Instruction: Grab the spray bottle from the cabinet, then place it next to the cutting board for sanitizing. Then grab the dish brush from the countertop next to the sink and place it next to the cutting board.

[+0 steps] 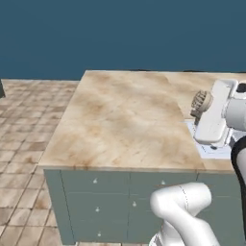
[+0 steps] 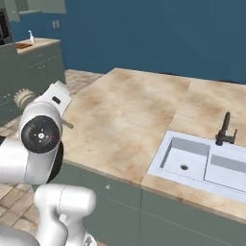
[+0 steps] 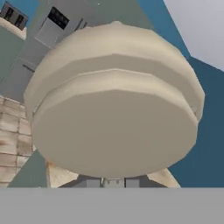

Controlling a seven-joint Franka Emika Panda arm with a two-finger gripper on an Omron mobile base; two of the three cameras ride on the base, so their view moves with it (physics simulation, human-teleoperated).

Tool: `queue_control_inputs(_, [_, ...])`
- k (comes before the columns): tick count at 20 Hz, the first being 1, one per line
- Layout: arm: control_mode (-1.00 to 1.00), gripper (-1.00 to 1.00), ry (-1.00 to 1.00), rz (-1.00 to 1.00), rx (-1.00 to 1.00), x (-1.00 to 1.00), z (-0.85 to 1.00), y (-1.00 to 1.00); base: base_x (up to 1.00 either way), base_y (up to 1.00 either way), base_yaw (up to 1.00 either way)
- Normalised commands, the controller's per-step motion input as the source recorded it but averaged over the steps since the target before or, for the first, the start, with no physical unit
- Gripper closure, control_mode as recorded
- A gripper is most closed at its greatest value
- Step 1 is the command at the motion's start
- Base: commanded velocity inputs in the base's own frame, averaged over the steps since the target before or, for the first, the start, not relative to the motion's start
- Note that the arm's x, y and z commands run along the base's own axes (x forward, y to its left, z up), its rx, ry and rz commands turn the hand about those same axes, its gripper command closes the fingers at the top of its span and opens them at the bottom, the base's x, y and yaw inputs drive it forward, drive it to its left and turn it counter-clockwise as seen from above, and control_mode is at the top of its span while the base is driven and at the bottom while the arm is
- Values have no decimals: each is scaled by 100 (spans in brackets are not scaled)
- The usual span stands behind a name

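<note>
Transport is the step in hand, as I judge it: the gripper (image 3: 112, 182) is clamped narrow on the dish brush (image 3: 113, 113), held above the near edge of the island counter (image 1: 120, 120) with its round head leading. In the right base view the spray bottle (image 2: 31, 37) stands on a far counter (image 2: 45, 44) to the upper left, well apart across the tiled floor. The small brown patch beside it is probably the cutting board (image 2: 23, 45), though it is too small to be sure, so the brush has to travel left and away.

Dish brush head close up

The round, pale beige head of the dish brush (image 3: 114, 103) sits just above the hand (image 3: 113, 183); behind it lie tiled floor (image 3: 11, 140) and a blue wall (image 3: 205, 131).
</note>
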Motion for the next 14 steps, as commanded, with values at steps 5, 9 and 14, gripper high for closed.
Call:
queue_control_inputs(5, [100,100,0,0,0,0,0,0,-24,100,57])
queue_control_inputs(9, [100,100,0,0,0,0,0,0,-10,100,67])
queue_control_inputs(14, [100,100,0,0,0,0,0,0,-1,100,70])
